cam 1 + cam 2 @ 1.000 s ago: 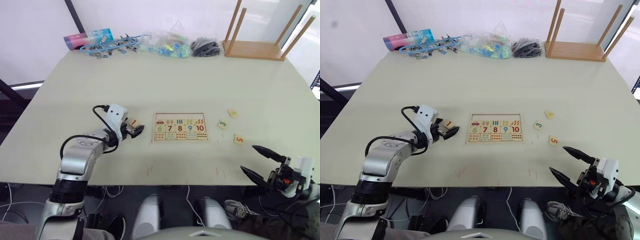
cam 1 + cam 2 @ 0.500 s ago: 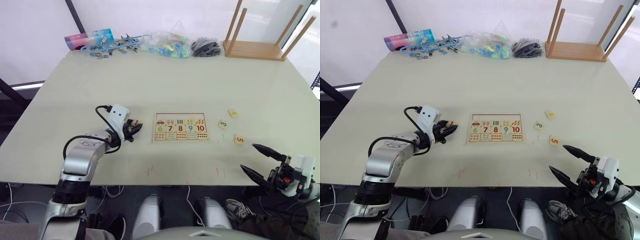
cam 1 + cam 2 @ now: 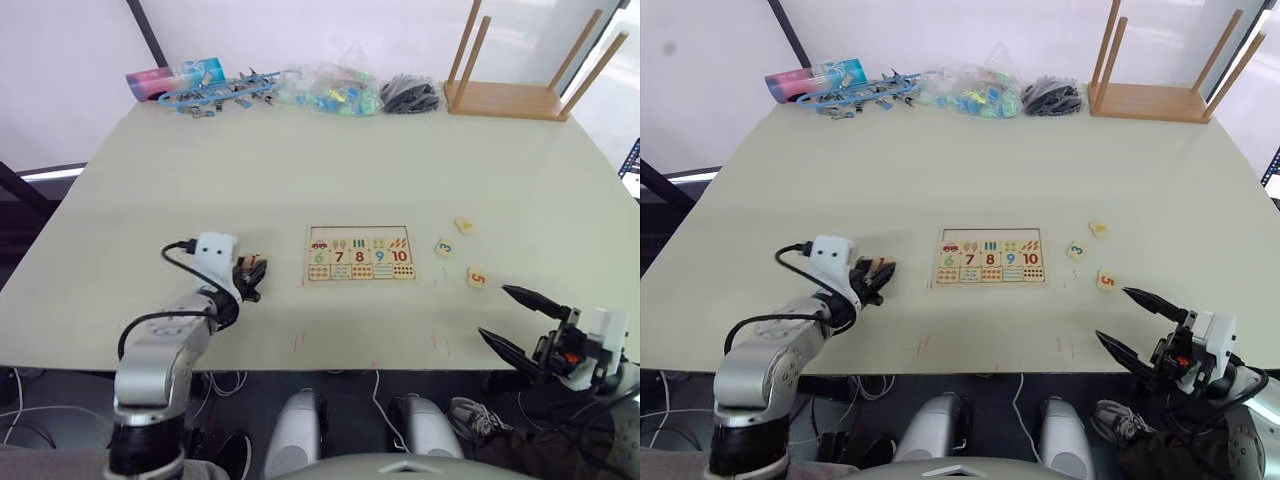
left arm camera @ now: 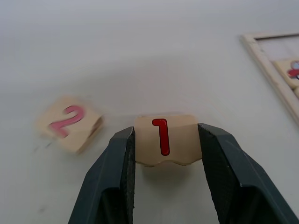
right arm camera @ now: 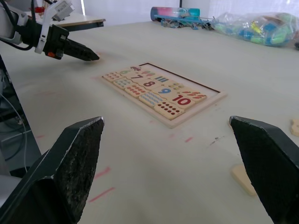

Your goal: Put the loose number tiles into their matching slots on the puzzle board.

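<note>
The puzzle board lies flat in the middle of the table, showing big numbers 6 to 10. Its row of matching slots runs along the far edge. Left of the board, my left gripper is shut on the tile with a red 1, low over the table. The tile with a pink 2 lies loose beside it. Right of the board lie the 3 tile, the 5 tile and one more tile. My right gripper hangs open at the front right edge, holding nothing.
Along the far edge sit a pink-and-blue tube, blue clips, a bag of coloured pieces and a black bundle. An upturned wooden stool stands at the back right.
My left gripper has closed on the 1 tile and drawn back left and nearer, away from the board. The right gripper has stayed put.
</note>
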Controlling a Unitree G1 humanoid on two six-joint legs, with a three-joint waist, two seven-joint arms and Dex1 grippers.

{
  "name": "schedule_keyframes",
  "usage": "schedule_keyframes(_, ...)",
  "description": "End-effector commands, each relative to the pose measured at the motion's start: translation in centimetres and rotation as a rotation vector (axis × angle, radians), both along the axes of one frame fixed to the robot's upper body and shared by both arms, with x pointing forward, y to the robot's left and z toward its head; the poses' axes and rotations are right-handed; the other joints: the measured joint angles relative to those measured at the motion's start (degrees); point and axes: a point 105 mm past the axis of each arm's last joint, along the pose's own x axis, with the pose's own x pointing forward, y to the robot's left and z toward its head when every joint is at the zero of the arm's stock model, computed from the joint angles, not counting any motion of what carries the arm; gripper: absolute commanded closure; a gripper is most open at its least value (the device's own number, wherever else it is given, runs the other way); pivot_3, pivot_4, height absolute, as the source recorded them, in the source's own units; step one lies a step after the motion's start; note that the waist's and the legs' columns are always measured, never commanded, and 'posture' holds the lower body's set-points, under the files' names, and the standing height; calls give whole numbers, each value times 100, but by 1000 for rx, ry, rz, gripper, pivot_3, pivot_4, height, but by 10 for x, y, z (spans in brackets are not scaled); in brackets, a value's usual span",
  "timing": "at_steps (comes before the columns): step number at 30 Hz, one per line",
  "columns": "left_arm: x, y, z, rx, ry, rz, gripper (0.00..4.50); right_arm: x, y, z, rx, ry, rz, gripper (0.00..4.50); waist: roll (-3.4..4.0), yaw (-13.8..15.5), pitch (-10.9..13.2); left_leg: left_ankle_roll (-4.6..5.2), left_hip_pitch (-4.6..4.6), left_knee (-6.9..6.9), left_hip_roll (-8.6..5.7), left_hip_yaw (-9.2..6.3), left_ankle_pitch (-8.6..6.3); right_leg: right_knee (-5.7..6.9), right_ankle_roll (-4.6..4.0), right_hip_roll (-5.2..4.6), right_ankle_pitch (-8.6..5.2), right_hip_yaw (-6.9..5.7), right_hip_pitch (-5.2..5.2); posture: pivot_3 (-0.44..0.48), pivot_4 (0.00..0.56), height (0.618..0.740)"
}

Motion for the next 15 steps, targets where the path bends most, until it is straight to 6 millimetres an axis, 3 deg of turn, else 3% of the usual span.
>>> schedule_keyframes(1, -8, 9, 14, -19, -57, 135, 2995, 1, 1, 9, 2, -30, 17, 0, 0, 3, 0, 0, 0, 1, -1, -2, 0, 0, 0, 1, 0, 0, 0, 0, 150, 737)
schedule_keyframes(9, -30, 27, -1, -96, -7, 455, 2995, 7, 2, 13, 5, -29, 36, 0, -10, -2, -1, 1, 0, 3, -7, -14, 0, 2, -2, 11, 0, 10, 4, 0, 150, 737)
schedule_keyframes(15, -28, 30, -7, -124, 18, 506, 2995, 4, 4, 8, -6, 27, 70, 0, -10, -12, -2, 1, 0, 5, -7, -16, 0, 2, -2, 12, -1, 10, 5, 0, 150, 737)
